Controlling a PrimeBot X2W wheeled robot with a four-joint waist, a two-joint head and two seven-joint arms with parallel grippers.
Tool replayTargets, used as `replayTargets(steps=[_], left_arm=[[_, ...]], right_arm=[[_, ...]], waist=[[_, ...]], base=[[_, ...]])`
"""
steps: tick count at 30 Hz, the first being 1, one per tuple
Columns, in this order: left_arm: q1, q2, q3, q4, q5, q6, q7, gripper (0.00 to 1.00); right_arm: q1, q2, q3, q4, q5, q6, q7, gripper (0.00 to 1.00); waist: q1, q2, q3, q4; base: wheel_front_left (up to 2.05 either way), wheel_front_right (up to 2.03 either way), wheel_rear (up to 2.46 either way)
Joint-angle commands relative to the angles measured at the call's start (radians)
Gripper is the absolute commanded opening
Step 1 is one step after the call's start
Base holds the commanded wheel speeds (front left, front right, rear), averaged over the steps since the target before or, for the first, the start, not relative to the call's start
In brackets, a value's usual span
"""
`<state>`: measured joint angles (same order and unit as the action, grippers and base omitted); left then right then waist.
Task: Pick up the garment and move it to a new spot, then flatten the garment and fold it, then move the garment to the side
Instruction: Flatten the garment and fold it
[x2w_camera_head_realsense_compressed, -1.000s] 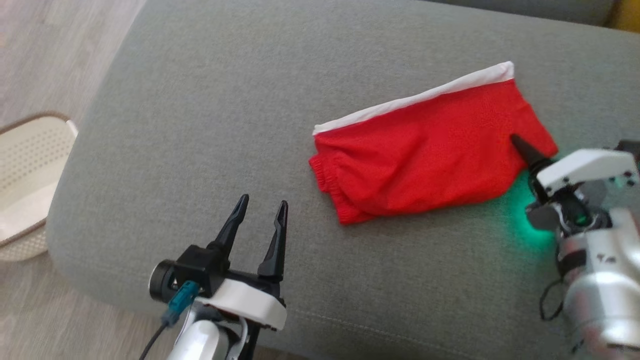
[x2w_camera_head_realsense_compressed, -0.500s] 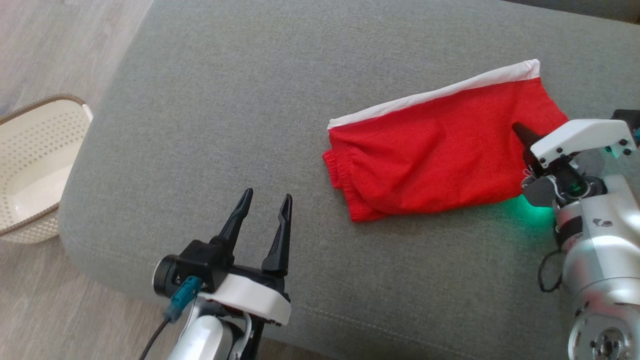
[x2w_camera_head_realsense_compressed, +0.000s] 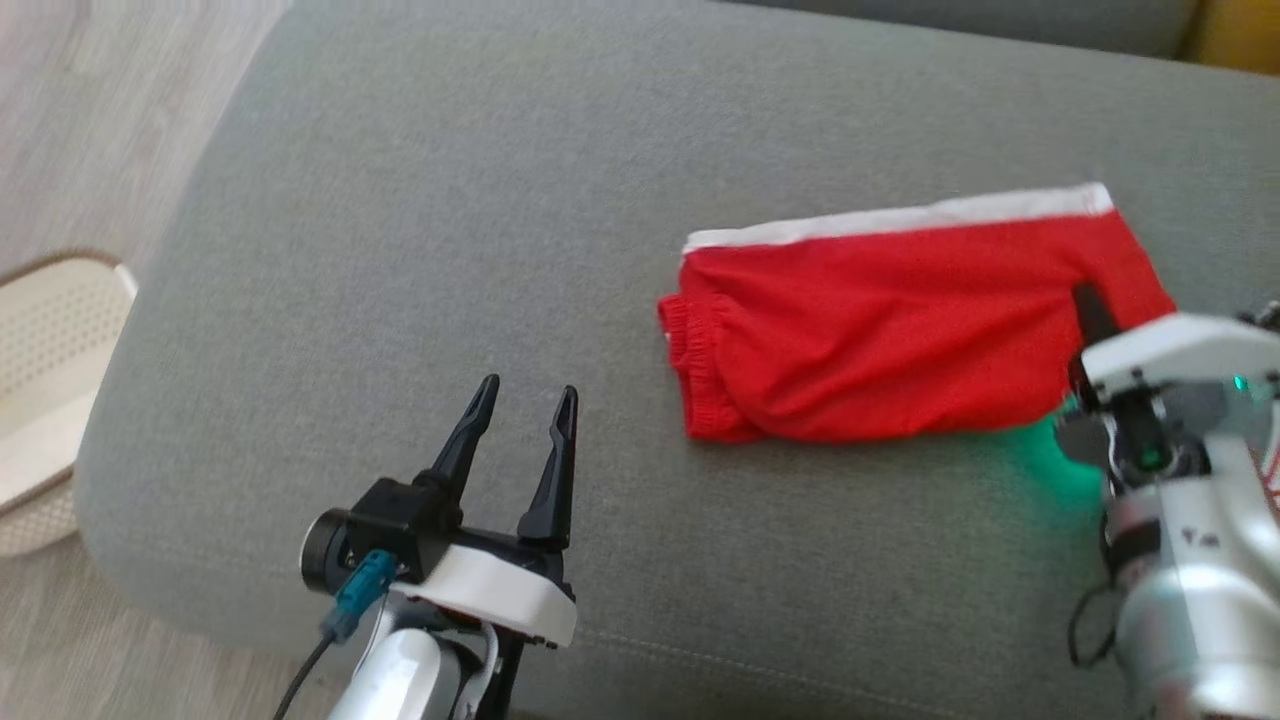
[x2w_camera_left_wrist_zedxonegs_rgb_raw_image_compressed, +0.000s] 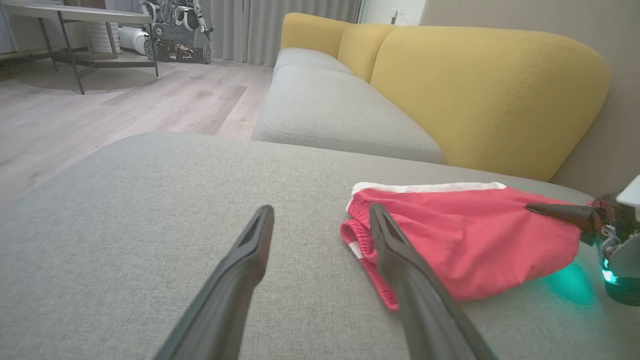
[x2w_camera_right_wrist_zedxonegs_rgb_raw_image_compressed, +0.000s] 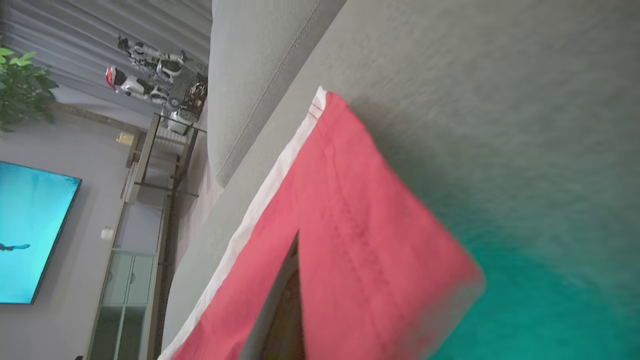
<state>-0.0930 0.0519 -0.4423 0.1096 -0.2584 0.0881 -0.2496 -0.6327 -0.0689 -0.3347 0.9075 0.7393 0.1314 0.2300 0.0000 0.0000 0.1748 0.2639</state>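
Partly under the garment, right gripper tight on its edge; left gripper wide, empty.

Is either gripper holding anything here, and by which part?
The right gripper has its jaws shut on the red garment at its right-hand end in the head view. The left gripper, jaws open, holds nothing.

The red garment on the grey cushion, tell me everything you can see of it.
The red garment looks like thin soft fabric, folded into a long flat shape with light wrinkles. A white band runs along its far edge; a gathered hem bunches at its left end. It lies on the grey cushion. The right gripper is shut on its right end; nothing else touches it.
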Motion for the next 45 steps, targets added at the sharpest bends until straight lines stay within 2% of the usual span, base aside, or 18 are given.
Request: replayTargets(steps=[1, 6, 9, 16, 19, 25, 31, 42, 43, 44, 45], left_arm=[[-0.024, -0.002, 0.033, -0.024, -0.003, 0.0, -0.012, 1.0], [-0.007, -0.002, 0.035, -0.022, -0.008, -0.003, -0.012, 1.0], [-0.002, -0.002, 0.032, -0.023, -0.012, -0.003, -0.012, 1.0], [-0.004, -0.002, 0.028, -0.02, -0.012, -0.011, -0.012, 1.0], [-0.001, -0.002, 0.032, -0.015, -0.009, -0.014, -0.012, 1.0], [0.008, -0.002, 0.038, -0.013, -0.011, -0.016, -0.012, 1.0], [0.015, -0.002, 0.038, -0.015, -0.011, -0.017, -0.012, 1.0], [0.017, -0.002, 0.028, -0.022, -0.023, -0.011, -0.012, 1.0], [0.018, -0.002, 0.026, -0.022, -0.024, -0.01, -0.012, 1.0], [0.018, -0.002, 0.024, -0.022, -0.026, -0.009, -0.012, 1.0], [0.019, -0.002, 0.023, -0.022, -0.027, -0.009, -0.012, 1.0]], right_arm=[[0.006, 0.014, 0.013, -0.049, 0.008, -0.001, -0.025, 0.0], [0.097, 0.017, -0.021, -0.105, -0.001, -0.001, -0.083, 0.0], [0.133, 0.018, 0.003, -0.124, -0.055, -0.001, -0.095, 0.0], [0.078, 0.018, 0.053, -0.096, -0.111, -0.001, -0.175, 0.0], [0.052, 0.019, 0.133, -0.11, -0.07, -0.001, -0.215, 0.0], [0.093, 0.019, 0.382, -0.228, 0.044, -0.001, -0.277, 0.0], [0.138, 0.019, 0.554, -0.297, 0.055, -0.001, -0.284, 0.0], [0.121, 0.019, 0.701, -0.196, 0.025, -0.001, -0.293, 0.0], [0.117, 0.019, 0.712, -0.183, 0.022, -0.001, -0.298, 0.35], [0.113, 0.019, 0.727, -0.175, 0.021, -0.001, -0.303, 1.0], [0.111, 0.019, 0.743, -0.171, 0.031, -0.001, -0.304, 1.0]], waist=[[0.0, 0.0, -0.023, -0.019], [0.0, 0.0, -0.06, -0.045], [0.0, 0.0, -0.067, -0.053], [0.0, 0.0, -0.076, -0.042], [0.0, 0.0, -0.084, -0.027], [0.0, 0.0, -0.101, 0.003], [0.0, 0.0, -0.107, 0.027], [0.0, 0.0, -0.091, 0.073], [0.0, 0.0, -0.091, 0.075], [0.0, 0.0, -0.09, 0.078], [0.0, 0.0, -0.09, 0.081]], base=[[0.0, 0.0, 0.0], [0.0, 0.0, 0.0], [0.0, 0.0, 0.0], [0.0, 0.0, 0.0], [0.0, 0.0, 0.0], [0.0, 0.0, 0.0], [0.0, 0.0, 0.0], [0.0, 0.0, 0.0], [0.0, 0.0, 0.0], [0.0, 0.0, 0.0], [0.0, 0.0, 0.0]])
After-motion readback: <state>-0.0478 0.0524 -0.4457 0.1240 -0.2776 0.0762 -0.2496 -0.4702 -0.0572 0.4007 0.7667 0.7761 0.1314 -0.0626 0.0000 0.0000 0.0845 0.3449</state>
